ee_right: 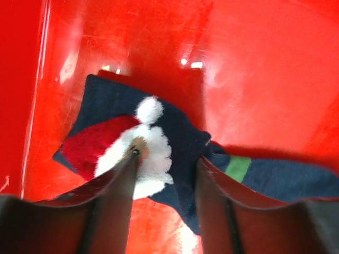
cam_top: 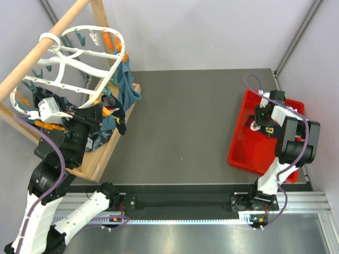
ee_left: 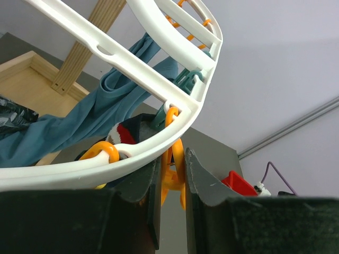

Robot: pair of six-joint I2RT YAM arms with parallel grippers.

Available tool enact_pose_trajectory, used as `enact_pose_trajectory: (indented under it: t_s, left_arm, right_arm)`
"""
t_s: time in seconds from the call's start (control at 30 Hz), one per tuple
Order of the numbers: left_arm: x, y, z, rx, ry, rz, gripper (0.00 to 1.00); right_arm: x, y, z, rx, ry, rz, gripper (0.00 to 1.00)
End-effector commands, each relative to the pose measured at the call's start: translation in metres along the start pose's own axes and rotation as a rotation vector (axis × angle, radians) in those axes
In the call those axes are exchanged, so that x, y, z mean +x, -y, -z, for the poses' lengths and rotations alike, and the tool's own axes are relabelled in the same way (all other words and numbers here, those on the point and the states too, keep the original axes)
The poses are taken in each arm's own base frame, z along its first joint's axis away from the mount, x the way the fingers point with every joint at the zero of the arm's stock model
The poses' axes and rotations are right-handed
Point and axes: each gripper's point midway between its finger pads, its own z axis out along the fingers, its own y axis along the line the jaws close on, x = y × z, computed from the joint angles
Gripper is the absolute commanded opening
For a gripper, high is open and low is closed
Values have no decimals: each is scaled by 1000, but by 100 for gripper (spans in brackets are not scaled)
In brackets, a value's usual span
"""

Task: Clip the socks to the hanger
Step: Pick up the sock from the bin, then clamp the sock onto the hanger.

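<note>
The white oval hanger [cam_top: 79,53] hangs from the pole at the far left; its rim [ee_left: 132,63] crosses the left wrist view. My left gripper [cam_top: 101,108] [ee_left: 173,159] is up under the rim, shut on a dangling orange clip [ee_left: 177,182]. A navy sock with a red-and-white cuff [ee_left: 124,135] hangs just behind it [cam_top: 121,123]. My right gripper [cam_top: 258,120] [ee_right: 168,157] is open, down in the red bin [cam_top: 246,151], its fingers straddling a navy sock [ee_right: 180,132] with a red-and-white figure. The same sock, with a green stripe [ee_right: 275,177], runs on to the right.
A wooden pole [cam_top: 42,53] and wooden frame [cam_top: 114,143] carry the hanger. A teal-blue garment [cam_top: 127,84] [ee_left: 95,106] hangs from the rim. A dark patterned cloth [cam_top: 100,135] lies in the frame's base. Grey table [cam_top: 180,121] lies between the arms.
</note>
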Motion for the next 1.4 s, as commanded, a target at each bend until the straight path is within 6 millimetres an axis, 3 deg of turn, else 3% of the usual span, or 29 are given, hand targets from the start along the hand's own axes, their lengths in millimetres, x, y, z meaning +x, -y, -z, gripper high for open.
enact_pose_trajectory:
  t_s: [0.0,0.17,0.37,0.4,0.47,0.5,0.57,0.67,0.7,0.77,0.87,0.97,1.0,1.03,1.07,1.1,1.17,1.2,1.27,1.3,1.37]
  left_arm:
    - [23,12,0,61,-115,-28,0]
    - [19,14,3,67,-113,-25,0]
    - [18,11,6,62,-114,-25,0]
    - [19,11,6,63,-115,-25,0]
    - [19,12,5,67,-117,-22,0]
    - [21,13,4,69,-122,-21,0]
    - [23,16,3,82,-128,-16,0]
    - [27,18,0,81,-141,-19,0]
    - [29,17,-2,77,-144,-20,0]
    - [28,18,-3,78,-140,-12,0]
    - [29,19,-4,77,-143,-5,0]
    - [28,19,-2,75,-143,7,0]
    - [28,18,-3,72,-143,12,0]
    - [28,19,-2,74,-141,17,0]
    - [28,18,-2,72,-140,24,0]
    - [28,18,-1,73,-139,29,0]
    - [29,18,-1,72,-142,42,0]
    - [29,19,-1,77,-143,47,0]
    - [28,22,-1,84,-143,62,0]
    - [29,23,-1,89,-145,67,0]
    - [28,24,0,91,-145,81,0]
  right_arm:
    - [0,-3,-7,-27,-17,-23,36]
    - [-6,-2,2,-23,12,-47,22]
    - [-27,26,37,110,66,-166,8]
    - [-35,26,49,115,99,-168,0]
    - [-43,24,62,110,150,-204,0]
    - [-53,23,78,114,205,-208,0]
    - [-61,13,91,74,262,-236,0]
    - [-85,-10,126,22,385,-233,0]
    - [-97,-33,146,-16,450,-184,0]
    - [-109,-55,168,-46,512,-162,0]
    - [-129,-118,222,-290,614,-159,0]
    - [-136,-174,262,-573,678,-192,0]
    - [-122,-208,279,-712,685,-138,0]
    - [-133,-226,306,-802,788,-125,0]
    - [-127,-244,318,-861,811,-93,0]
    - [-113,-277,338,-949,833,-25,0]
    - [-105,-308,360,-1015,865,31,0]
    - [-94,-337,377,-1084,852,76,0]
    - [-86,-368,390,-1140,843,110,0]
    - [-76,-389,412,-1192,851,141,0]
    - [-68,-414,427,-1232,870,191,0]
